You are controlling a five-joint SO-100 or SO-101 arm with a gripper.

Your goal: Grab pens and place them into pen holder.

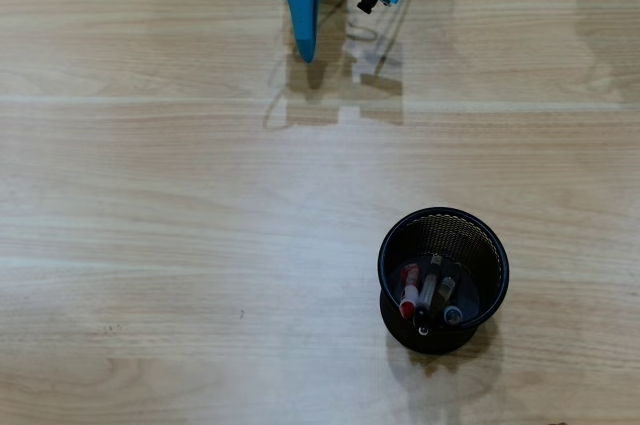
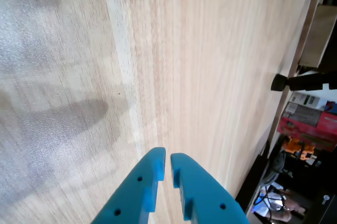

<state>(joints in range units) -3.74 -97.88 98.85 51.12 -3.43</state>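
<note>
1. Pens [image 1: 428, 290] stand together inside the pen holder [image 1: 490, 245]; in the overhead view we count a red one [image 1: 409, 295], a clear one [image 1: 430, 283], and a darker one with a bluish tip [image 1: 451, 307]; a fourth we cannot make out for certain.
2. Holder sits at about four o'clock from the middle of the wooden table [image 1: 150, 225], upright, in the overhead view.
3. Our blue gripper [image 1: 306, 53] hangs at twelve o'clock, well apart from the holder; in the wrist view its fingers [image 2: 152, 174] meet almost tip to tip, a thin slit between them, gripping nothing; gripper [image 2: 167, 159] points over bare wood.
</note>
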